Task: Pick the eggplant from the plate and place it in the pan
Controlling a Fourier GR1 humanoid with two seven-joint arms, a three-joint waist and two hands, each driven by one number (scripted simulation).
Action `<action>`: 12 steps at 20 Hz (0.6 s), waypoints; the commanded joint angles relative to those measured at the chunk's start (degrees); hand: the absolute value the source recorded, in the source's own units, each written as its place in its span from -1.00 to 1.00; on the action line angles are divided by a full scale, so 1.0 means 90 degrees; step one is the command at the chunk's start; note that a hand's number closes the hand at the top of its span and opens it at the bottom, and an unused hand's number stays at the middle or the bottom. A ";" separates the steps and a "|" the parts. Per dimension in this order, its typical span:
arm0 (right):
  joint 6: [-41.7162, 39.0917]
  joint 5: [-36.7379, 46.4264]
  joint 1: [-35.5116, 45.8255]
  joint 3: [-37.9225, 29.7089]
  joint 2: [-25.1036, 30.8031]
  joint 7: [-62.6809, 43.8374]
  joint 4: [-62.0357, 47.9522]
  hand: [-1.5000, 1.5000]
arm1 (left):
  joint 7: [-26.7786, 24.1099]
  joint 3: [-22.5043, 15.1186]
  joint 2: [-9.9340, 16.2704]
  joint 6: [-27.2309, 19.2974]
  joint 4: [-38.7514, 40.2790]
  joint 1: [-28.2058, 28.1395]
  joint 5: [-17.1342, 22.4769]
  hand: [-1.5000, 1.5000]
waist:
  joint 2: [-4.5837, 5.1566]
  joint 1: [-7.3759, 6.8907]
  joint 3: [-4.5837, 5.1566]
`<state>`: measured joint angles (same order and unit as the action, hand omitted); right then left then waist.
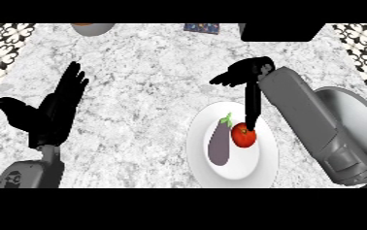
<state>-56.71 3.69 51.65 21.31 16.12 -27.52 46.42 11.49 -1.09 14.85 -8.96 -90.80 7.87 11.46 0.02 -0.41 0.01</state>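
The reaching step is in hand: the right hand (247, 76) hovers open-fingered over the white plate (265, 168), where the eggplant (219, 144) lies beside a tomato (243, 136), ungrasped, so next it must close round it, while the left hand (57, 105) rests open.

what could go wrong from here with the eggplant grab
The tomato lies right against the eggplant on the white plate, and the right hand has a finger reaching down at the tomato rather than the eggplant. It may nudge or pick the wrong item.

The grey pan sits partly behind the right forearm, so the carry across could clip its rim.
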 commanded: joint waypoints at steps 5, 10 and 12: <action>-0.0410 0.0347 0.0331 -0.0255 -0.0197 -0.0284 -0.0534 -1.00 | 0.0081 0.0057 -0.0186 -0.0066 0.0162 0.0263 -0.0216 0.00 | 0.0020 -0.0028 -0.0001; 0.0039 0.0977 -0.0196 0.0093 -0.0690 -0.0173 -0.0373 -1.00 | -0.0040 0.0347 -0.0047 0.0315 0.0135 0.0077 0.0002 0.00 | 0.0017 -0.0021 -0.0001; 0.0028 0.0983 -0.0426 -0.0101 -0.0705 -0.0278 -0.0151 -1.00 | -0.0042 0.0389 -0.0111 0.0210 0.0364 0.0460 -0.0164 0.00 | 0.0003 0.0034 0.0000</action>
<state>-56.46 10.32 50.29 20.66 10.85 -29.56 43.65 11.83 1.04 14.01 -7.35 -90.54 9.10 10.65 0.09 -0.47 0.00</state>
